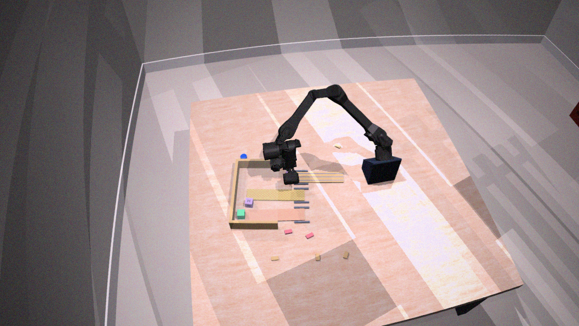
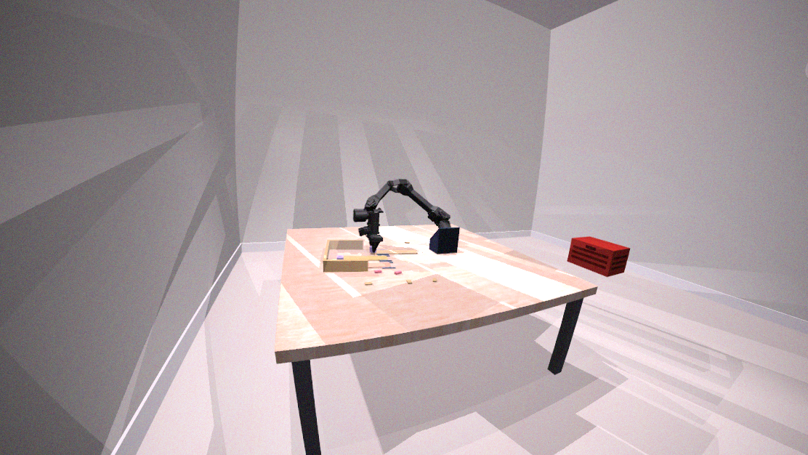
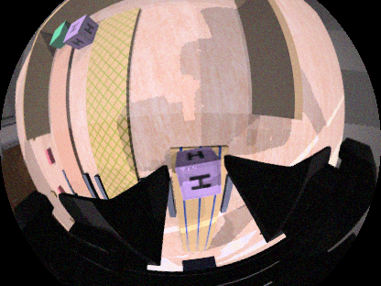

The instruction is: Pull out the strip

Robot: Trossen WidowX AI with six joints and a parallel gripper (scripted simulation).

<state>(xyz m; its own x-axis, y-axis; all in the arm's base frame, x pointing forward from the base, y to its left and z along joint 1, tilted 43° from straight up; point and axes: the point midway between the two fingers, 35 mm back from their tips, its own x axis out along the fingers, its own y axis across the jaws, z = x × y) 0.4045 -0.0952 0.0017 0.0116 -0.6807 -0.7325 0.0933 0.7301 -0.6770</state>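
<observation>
A purple cube marked H (image 3: pixel 200 181) rests on the far end of the blue-striped strip (image 1: pixel 322 177) (image 3: pixel 198 234), which extends out past its rails toward the arm's base. My gripper (image 3: pixel 196 165) (image 2: pixel 373 250) is open, pointing down, one finger on each side of this cube with narrow gaps. The arm mostly hides the cube in the top and exterior views. A second purple H cube (image 1: pixel 249 202) (image 3: pixel 81 32) is at the far end of the yellow lattice strip (image 1: pixel 275 195) (image 3: pixel 110 92), by its edge. A green cube (image 1: pixel 241 214) (image 3: pixel 59 35) is at the far end of the plain pinkish strip (image 1: pixel 290 214) (image 3: pixel 59 92).
A wooden frame (image 1: pixel 234 190) (image 2: pixel 344 265) (image 3: pixel 275 69) stands around the far ends. Dark rails (image 1: pixel 301 202) (image 3: pixel 226 194) flank the strips. A blue ball (image 1: pixel 243 156) sits outside the frame. Pink pieces (image 1: pixel 288 231) and tan pieces (image 1: pixel 274 258) lie at the frame's near side.
</observation>
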